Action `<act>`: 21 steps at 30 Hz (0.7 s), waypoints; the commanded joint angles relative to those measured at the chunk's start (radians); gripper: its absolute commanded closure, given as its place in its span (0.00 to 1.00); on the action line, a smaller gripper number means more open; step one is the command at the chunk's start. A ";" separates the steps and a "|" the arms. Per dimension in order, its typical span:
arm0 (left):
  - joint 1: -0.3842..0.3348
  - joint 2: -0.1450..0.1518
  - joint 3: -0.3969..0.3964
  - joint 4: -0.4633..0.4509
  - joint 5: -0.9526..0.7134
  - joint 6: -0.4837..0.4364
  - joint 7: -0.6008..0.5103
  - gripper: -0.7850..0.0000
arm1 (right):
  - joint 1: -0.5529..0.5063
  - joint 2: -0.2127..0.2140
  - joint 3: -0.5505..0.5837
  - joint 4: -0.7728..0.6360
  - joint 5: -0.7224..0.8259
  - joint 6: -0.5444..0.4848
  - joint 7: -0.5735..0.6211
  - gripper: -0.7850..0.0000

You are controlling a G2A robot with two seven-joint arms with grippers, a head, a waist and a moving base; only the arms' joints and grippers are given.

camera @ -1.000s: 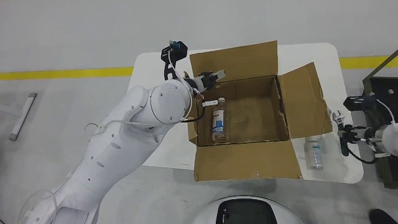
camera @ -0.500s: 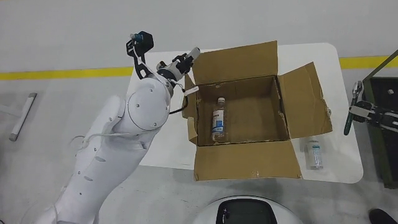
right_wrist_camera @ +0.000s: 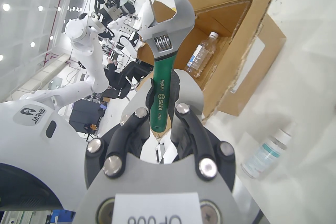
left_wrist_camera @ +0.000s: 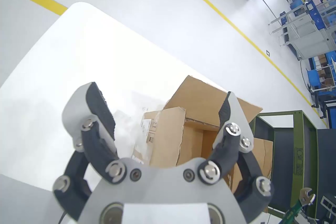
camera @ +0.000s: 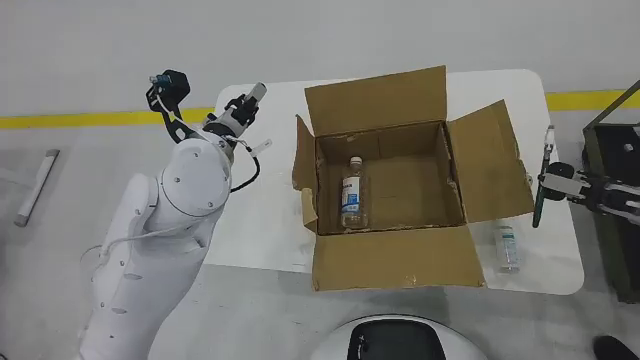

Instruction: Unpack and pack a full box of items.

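Brown cardboard box (camera: 395,260) stands open on the white counter (camera: 270,220), and we see one clear plastic bottle (camera: 350,195) lying inside near the box's left wall and a smaller bottle (camera: 507,247) lying on the counter just outside its right flap. Off the box's left side the left arm's fingers (left_wrist_camera: 101,107) are spread and hold nothing. Beyond its right flap the right arm's fingers (right_wrist_camera: 190,96) are clenched on the green handle of an adjustable wrench (right_wrist_camera: 168,33).

The wrench's (right_wrist_camera: 164,54) handle end sticks out past the right gripper's (right_wrist_camera: 163,93) fingers (right_wrist_camera: 190,89). In the left wrist view the box's (left_wrist_camera: 207,104) side flap (left_wrist_camera: 165,135) hides its inside and the bottle (camera: 350,195) lying there.
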 commanded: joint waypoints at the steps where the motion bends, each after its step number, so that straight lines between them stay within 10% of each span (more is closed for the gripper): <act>1: 0.003 0.001 -0.003 -0.003 0.003 0.000 -0.003 0.00 | 0.013 0.002 -0.032 -0.007 0.007 -0.001 -0.006 1.00; 21: 0.003 0.001 -0.003 -0.003 0.003 0.000 -0.003 0.00 | 0.246 0.012 -0.470 -0.024 -0.417 0.239 -0.165 1.00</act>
